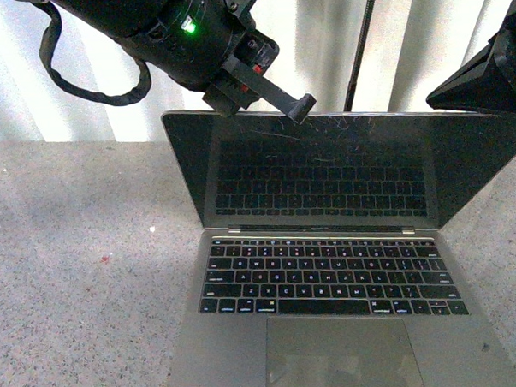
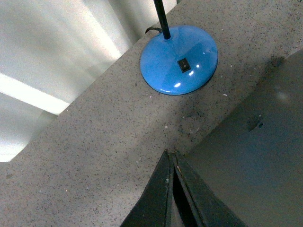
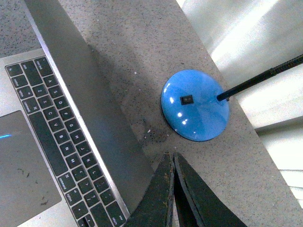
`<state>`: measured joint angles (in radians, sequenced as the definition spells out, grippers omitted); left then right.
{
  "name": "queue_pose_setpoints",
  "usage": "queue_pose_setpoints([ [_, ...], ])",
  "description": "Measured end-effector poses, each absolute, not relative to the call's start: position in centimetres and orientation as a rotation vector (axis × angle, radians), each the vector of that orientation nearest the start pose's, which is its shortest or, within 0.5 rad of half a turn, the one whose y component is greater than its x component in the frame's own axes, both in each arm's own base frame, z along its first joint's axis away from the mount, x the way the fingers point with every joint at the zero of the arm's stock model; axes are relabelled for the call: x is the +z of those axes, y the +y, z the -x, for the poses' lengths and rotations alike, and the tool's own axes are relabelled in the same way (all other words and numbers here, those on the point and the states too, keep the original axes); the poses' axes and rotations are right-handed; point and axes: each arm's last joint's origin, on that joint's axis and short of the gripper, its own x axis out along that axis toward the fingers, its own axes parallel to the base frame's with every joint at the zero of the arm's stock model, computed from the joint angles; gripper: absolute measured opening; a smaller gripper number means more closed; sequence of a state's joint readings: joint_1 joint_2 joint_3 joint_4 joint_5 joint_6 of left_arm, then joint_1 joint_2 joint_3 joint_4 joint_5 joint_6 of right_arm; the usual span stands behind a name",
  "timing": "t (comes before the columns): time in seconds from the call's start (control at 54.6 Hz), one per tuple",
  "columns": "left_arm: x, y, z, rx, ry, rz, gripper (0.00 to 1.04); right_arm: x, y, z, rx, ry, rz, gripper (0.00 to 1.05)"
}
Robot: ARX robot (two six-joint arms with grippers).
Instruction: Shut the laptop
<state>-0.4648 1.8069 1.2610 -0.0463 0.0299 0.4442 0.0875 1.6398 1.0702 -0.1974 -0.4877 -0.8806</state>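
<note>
Laptop position: the laptop (image 1: 330,267) is sitting open on the speckled grey table (image 1: 82,278). Its screen (image 1: 343,173) is standing upright and leaning slightly back, and its keyboard (image 1: 322,281) is facing the robot.
Left gripper: the left gripper (image 1: 295,108) is reaching in from above, with its tip meeting the screen's top edge left of centre. In the left wrist view the fingers (image 2: 163,189) are pressed together with nothing between them, right beside the grey back of the lid (image 2: 255,156).
Right gripper: the right gripper (image 3: 173,189) is at the lid's top edge, near its right end. Its fingers are together and empty, and it is against the back of the lid.
Background: a blue lamp base (image 2: 180,59) is standing behind the laptop, well apart from the lid.
Step in hand (judgement): both arms are starting to push the lid down from its top edge.
How to do it well (judgement): keep contact on the rear face or rim of the lid, not on the scratched glass. Push forward and down along the arc around the hinge (image 1: 319,229). Go slowly, since an off-centre push is likely to twist the lid or slide the base.
Risk (judgement): the tip is prone to slipping off the thin edge.
</note>
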Motion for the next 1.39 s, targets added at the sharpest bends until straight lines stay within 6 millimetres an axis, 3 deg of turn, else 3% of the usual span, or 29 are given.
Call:
queue_pose_setpoints([
  [0.458, 22.0, -17.8, -35.0, -0.636, 0.506, -0.561, 0.04, 21.1, 5.7, -33.4, 0.889, 0.493, 0.684, 0.03],
  [1.392, 18.8, -17.1, -33.5, -0.69, 0.583, -0.568, 0.04, 18.8, 6.2, -32.0, 0.962, 0.563, 0.719, 0.03],
])
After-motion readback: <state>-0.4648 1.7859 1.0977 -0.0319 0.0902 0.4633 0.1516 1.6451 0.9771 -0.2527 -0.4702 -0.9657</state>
